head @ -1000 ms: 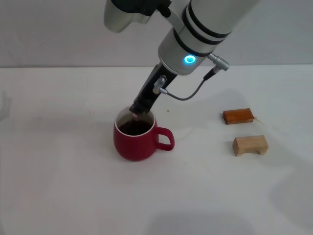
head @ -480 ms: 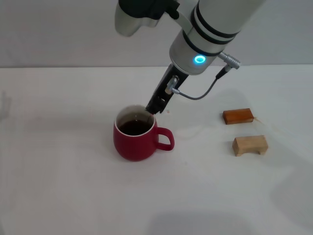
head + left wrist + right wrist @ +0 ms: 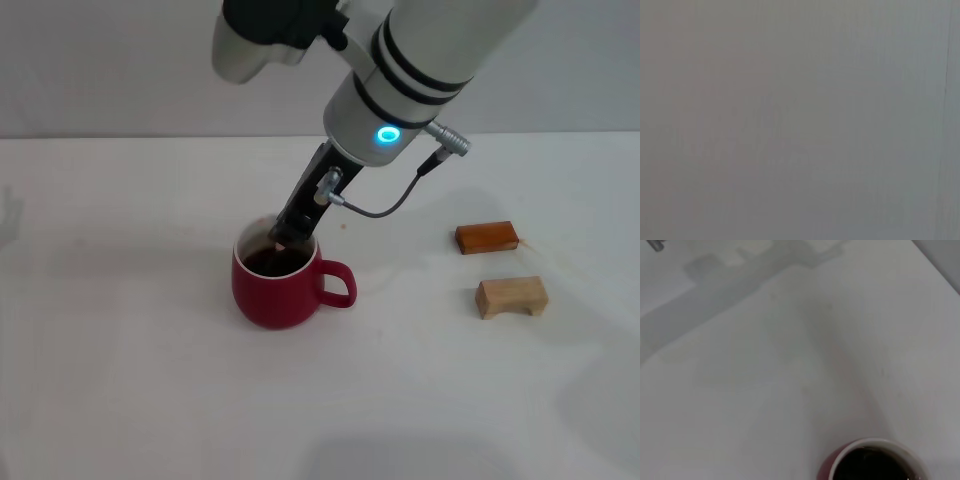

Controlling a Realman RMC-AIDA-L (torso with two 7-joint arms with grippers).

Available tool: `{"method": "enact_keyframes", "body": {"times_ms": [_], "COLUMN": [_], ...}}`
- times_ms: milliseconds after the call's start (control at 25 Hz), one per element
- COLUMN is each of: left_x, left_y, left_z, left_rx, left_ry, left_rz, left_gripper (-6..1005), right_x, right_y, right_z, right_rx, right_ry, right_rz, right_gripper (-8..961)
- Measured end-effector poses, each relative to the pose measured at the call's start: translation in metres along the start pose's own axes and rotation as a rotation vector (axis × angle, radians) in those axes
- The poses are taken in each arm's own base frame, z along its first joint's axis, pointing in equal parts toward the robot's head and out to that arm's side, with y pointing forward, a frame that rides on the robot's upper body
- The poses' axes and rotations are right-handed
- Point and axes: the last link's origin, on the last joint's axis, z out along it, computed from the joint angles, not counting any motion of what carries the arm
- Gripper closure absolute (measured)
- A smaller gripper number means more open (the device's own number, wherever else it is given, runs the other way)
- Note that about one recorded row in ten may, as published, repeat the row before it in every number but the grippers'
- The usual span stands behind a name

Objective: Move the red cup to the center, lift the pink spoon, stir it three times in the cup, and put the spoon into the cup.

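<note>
The head view shows the right gripper point(image 3: 284, 236) reaching down over the far rim of the red cup point(image 3: 277, 283) on the white table point(image 3: 130, 350); whether its jaws are apart or clamped cannot be told. The right wrist view shows mostly white table, with the cup and its dark liquid cut off at the bottom edge. The pink spoon is mostly hidden. The left wrist view shows blank grey.

Right end effector point(image 3: 283, 235) tips, spoon mostly hidden; red cup point(image 3: 872, 465) cut off.
</note>
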Motion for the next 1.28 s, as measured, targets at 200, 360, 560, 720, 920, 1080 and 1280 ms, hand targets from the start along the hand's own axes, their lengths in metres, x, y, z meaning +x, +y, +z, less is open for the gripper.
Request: {"method": "enact_keyframes", "body": {"times_ms": [200, 360, 560, 720, 920, 1080, 1280], "left_x": [0.000, 0.000, 0.001, 0.001, 0.000, 0.000, 0.000], "left_y": [0.000, 0.000, -0.001, -0.002, -0.003, -0.003, -0.002], "left_z": [0.000, 0.000, -0.001, -0.002, -0.004, -0.004, -0.004], "left_rx": [0.000, 0.000, 0.002, 0.003, 0.007, 0.006, 0.006], "left_ry": [0.001, 0.003, 0.005, 0.006, 0.007, 0.007, 0.004], "left_rz": [0.000, 0.000, 0.001, 0.002, 0.002, 0.000, -0.016], "left_gripper": [155, 155, 155, 155, 155, 155, 155], "right_x": [-0.001, -0.002, -0.005, -0.009, -0.018, -0.004, 0.029], "right_y": [0.002, 0.002, 0.003, -0.001, -0.005, -0.007, -0.012], "right_z": [0.001, 0.000, 0.000, 0.000, -0.002, 0.001, -0.010], "right_rx": [0.002, 0.003, 0.001, 0.038, 0.175, 0.295, 0.470], "right_ry": [0.007, 0.004, -0.014, -0.080, -0.289, -0.456, -0.734], "right_rz": [-0.003, -0.002, -0.002, -0.008, -0.071, -0.095, -0.007], "right_gripper": [792, 793, 754, 747, 739, 732, 724]}}
